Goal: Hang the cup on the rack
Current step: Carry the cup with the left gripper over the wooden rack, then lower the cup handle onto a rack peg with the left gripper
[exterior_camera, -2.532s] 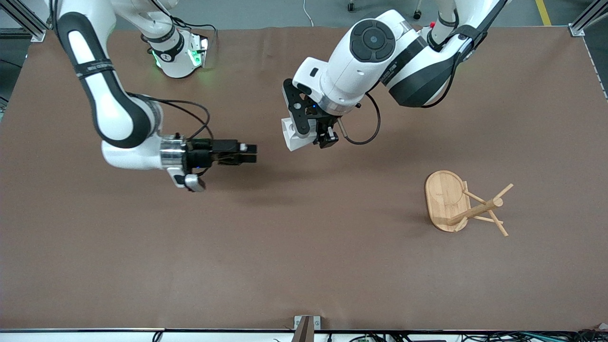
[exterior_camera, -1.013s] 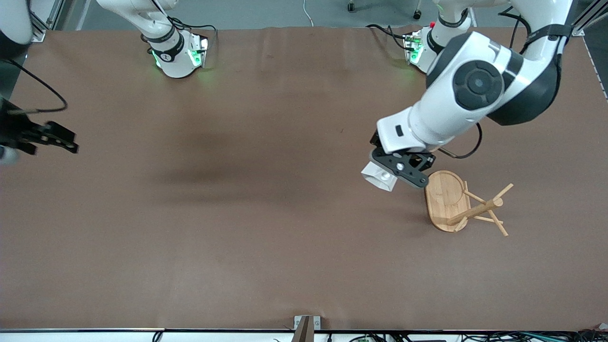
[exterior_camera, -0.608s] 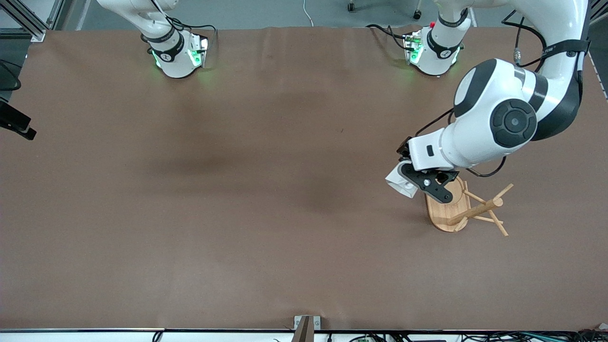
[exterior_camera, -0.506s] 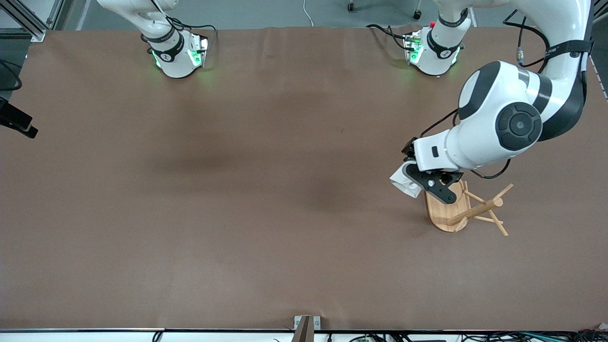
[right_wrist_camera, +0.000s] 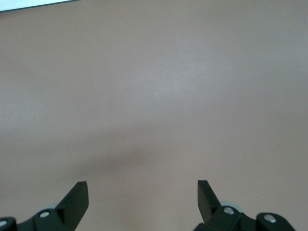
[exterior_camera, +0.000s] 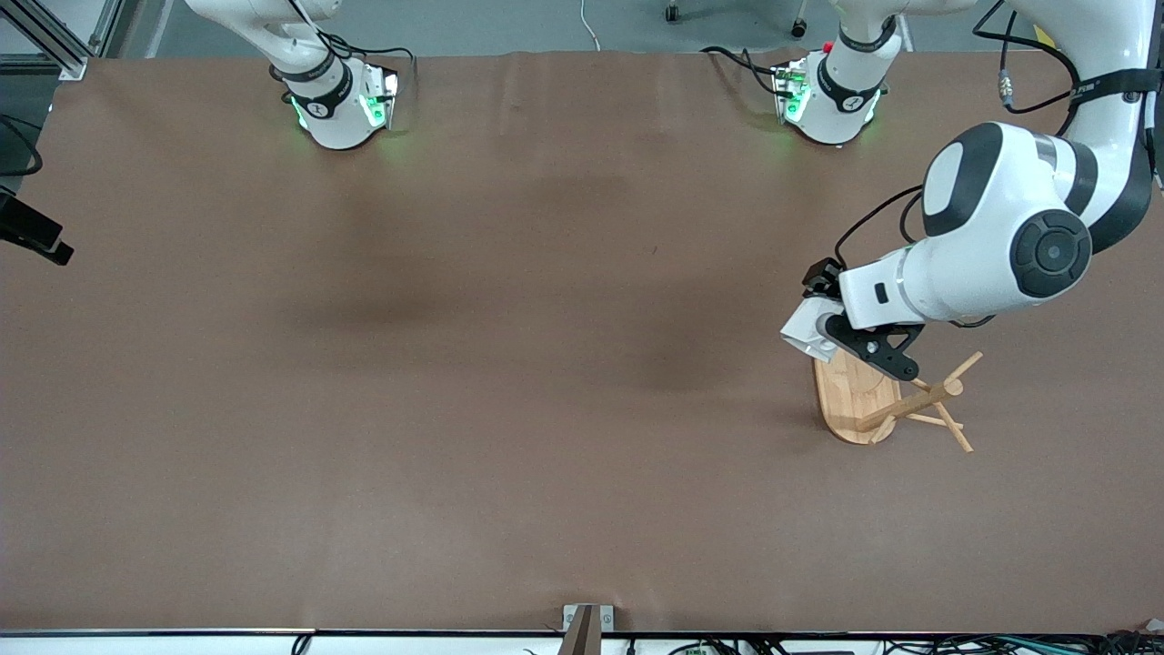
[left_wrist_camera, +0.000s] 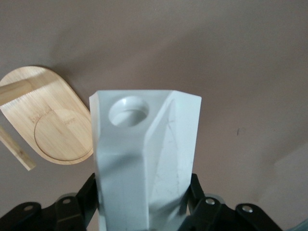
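Cup (exterior_camera: 805, 331) carried closer, over rack (exterior_camera: 859, 400)

The front camera looks steeply down from high across the table (exterior_camera: 509, 382), facing the arm bases. The left wrist camera sits close above the rack (left_wrist_camera: 53, 125), sharing its base (exterior_camera: 855, 400) with the front view. The right wrist camera faces bare tabletop (right_wrist_camera: 154, 86), well apart from the rack.

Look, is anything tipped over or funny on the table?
Nothing looks wrong. The rack stands upright on its base. The left hand holds the cup sideways above the rack's edge, not hung yet. The right hand waits open.
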Robot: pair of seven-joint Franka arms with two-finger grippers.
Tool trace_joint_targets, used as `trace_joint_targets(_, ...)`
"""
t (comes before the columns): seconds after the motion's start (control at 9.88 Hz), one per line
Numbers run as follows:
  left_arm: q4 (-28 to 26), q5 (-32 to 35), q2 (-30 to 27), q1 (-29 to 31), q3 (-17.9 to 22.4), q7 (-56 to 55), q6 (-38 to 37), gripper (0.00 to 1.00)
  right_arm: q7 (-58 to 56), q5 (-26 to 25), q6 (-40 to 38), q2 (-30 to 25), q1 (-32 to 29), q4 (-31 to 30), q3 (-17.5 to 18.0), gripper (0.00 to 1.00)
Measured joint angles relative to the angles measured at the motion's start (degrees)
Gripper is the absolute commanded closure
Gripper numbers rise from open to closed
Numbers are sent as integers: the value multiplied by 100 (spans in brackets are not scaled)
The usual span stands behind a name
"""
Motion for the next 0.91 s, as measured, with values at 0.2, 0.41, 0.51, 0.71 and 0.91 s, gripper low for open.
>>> trace_joint_targets(0.2, -204, -214, 1, 9, 253, 295, 120, 100, 33, 6, -68, 0, 0, 0, 4, 0)
trace_joint_targets(0.41, -305, -255, 28, 38, 432, 724, 331, 100, 49, 6, -146, 1, 0, 0, -1, 0)
trace_joint_targets(0.51, -304, -255, 69, 63, 454, 878, 453, 100, 51, 6, -156, 1, 0, 0, -7, 0)
trace_joint_targets(0.71, -215, -255, 148, 169, 484, 1197, 573, 100, 51, 6, -205, 1, 0, 0, -7, 0)
trace_joint_targets(0.91, -54, -255, 189, 246, 488, 1306, 577, 100, 51, 6, -242, 1, 1, 0, -2, 0)
